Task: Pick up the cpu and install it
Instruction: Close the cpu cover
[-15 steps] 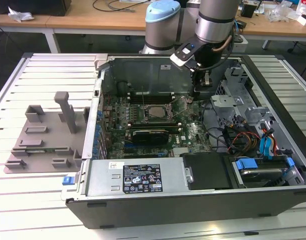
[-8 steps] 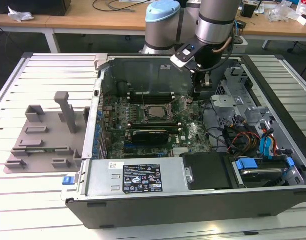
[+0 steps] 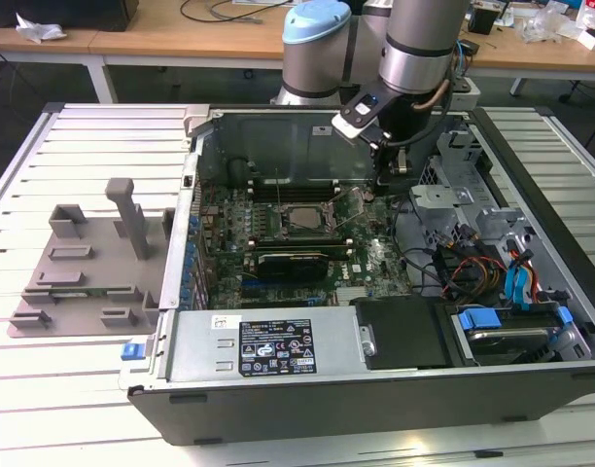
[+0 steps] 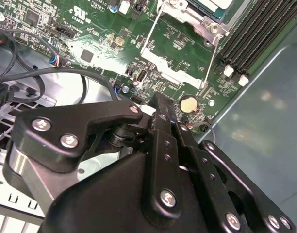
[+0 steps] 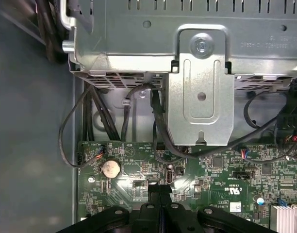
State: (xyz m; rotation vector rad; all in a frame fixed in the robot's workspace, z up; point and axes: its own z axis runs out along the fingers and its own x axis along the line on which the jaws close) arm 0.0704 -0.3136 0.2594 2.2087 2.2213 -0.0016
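So the tool is down inside the open PC case, with its fingertips pressed tight together. They hover just over the motherboard, right beside the coin battery. The cpu looks seated in its socket, near the tool toward the exterior view's left. The flipped-open metal plate lies between it and the tool.

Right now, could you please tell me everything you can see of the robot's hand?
The hand is matte black, apparently metal, built from linked bars held by silvery screws. Its two fingers are pressed together with nothing visible between them. It hangs inside the open computer case, tips pointing down at the green motherboard near a round coin battery, apparently touching nothing.
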